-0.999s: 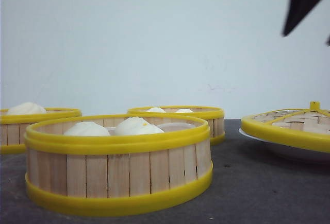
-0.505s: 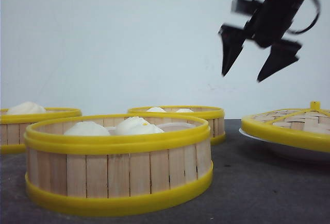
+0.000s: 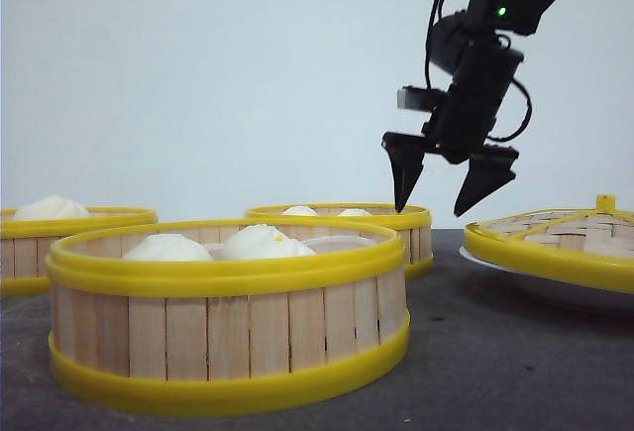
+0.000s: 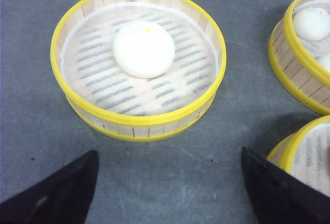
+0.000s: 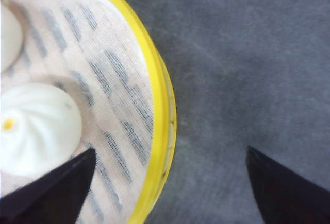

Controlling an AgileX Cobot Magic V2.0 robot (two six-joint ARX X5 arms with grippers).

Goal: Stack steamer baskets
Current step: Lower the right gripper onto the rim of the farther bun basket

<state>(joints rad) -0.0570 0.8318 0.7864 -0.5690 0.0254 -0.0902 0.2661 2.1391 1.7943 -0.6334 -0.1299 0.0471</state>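
Right gripper (image 3: 436,196) hangs upper right of the front view, jaws spread wide, nothing between them, tips pointing down just above the right rim of the far basket (image 3: 347,223). Its wrist view puts that basket's yellow rim (image 5: 164,131) between the two dark fingers (image 5: 56,188), with a white bun (image 5: 36,128) on the cloth liner and bare grey table (image 5: 247,64) on the other side.

Left gripper (image 4: 170,190) shows only in its own wrist view: jaws apart, empty, above grey table. Beyond its fingertips sits a basket with a single bun (image 4: 143,48); parts of two more baskets are at that frame's right edge, upper and lower.

Front view: nearest basket (image 3: 228,317) is lower left-centre, large, two buns (image 3: 213,245) showing over the rim. Left basket (image 3: 59,243) sits at the left edge, cut off, one bun on top. Far basket is centre, behind the nearest one. All three stand apart on the table, none stacked.

Woven lid (image 3: 560,238) with yellow rim and knob rests on a white plate (image 3: 555,292) at the right edge.
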